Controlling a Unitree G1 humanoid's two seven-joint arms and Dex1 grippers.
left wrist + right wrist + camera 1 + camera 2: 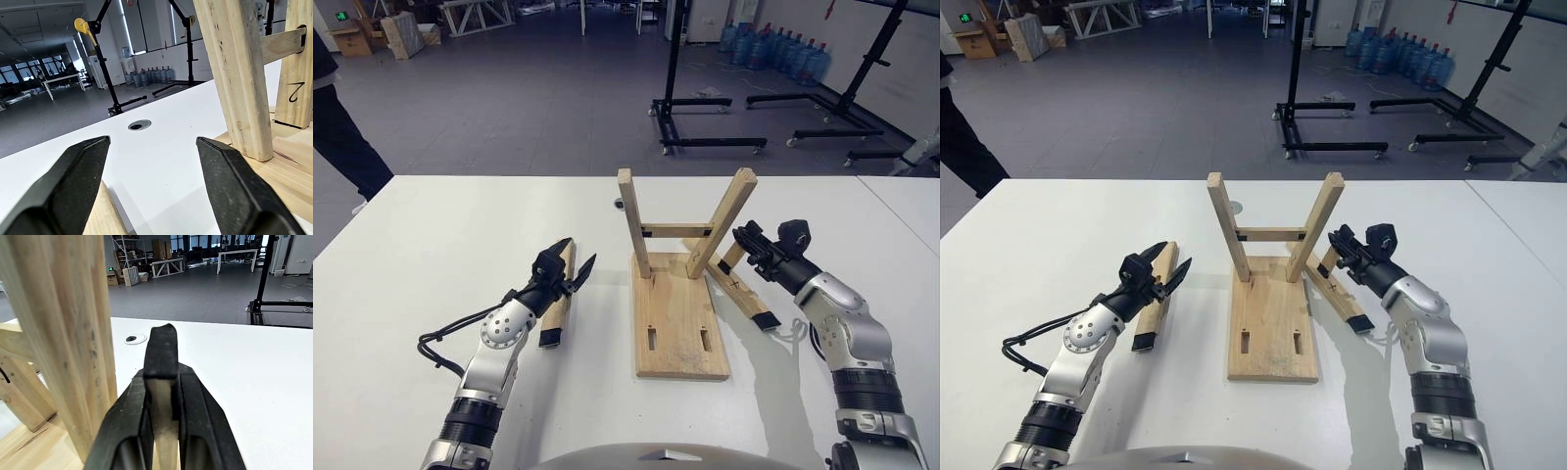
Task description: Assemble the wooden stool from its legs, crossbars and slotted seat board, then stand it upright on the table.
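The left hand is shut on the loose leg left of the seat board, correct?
No: the left hand is open, its fingers spread over the loose leg, as the left wrist view shows. The leg does lie left of the seat board.

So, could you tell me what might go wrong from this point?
The frame stands on the far end of the board, and the right pincer, shut on a short crossbar, is close beside it: lifting that crossbar may knock the frame over. The left pincer is open over the far end of the left leg; a grip there could let the leg swing.
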